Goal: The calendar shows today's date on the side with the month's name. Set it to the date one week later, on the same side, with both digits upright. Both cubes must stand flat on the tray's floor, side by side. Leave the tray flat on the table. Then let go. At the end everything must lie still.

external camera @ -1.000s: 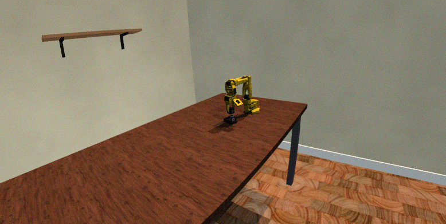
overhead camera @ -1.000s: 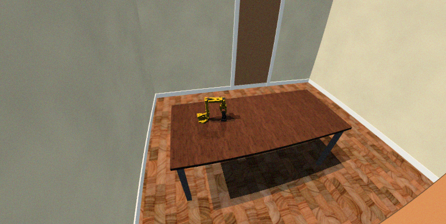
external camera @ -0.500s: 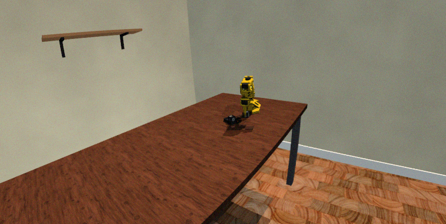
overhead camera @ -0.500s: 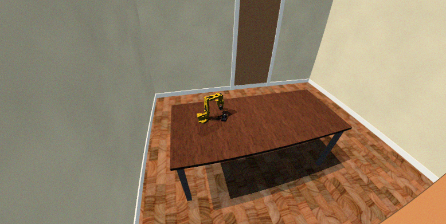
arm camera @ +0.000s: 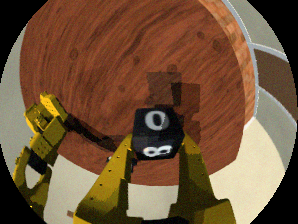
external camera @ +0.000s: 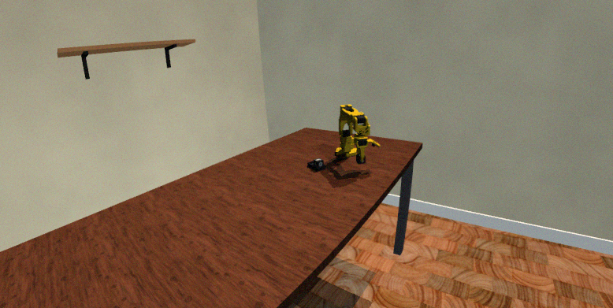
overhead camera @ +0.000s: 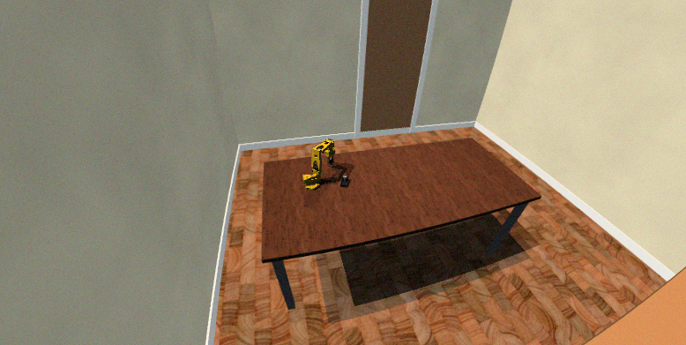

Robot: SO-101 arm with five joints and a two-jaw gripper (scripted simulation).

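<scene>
pincer (arm camera: 157, 163) nearly closed, gripping a black digit cube (arm camera: 156, 133).

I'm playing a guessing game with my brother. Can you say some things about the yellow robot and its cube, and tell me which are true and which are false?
1. The gripper is shut on a black cube. True.
2. The cube in the gripper is red. False: it is black with white digits.
3. The arm is yellow. True.
4. The cube in the gripper rests in the tray. False: in the wrist view it is held above the table, away from the tray.
5. The door stands wide open. False: it is shut.
</scene>
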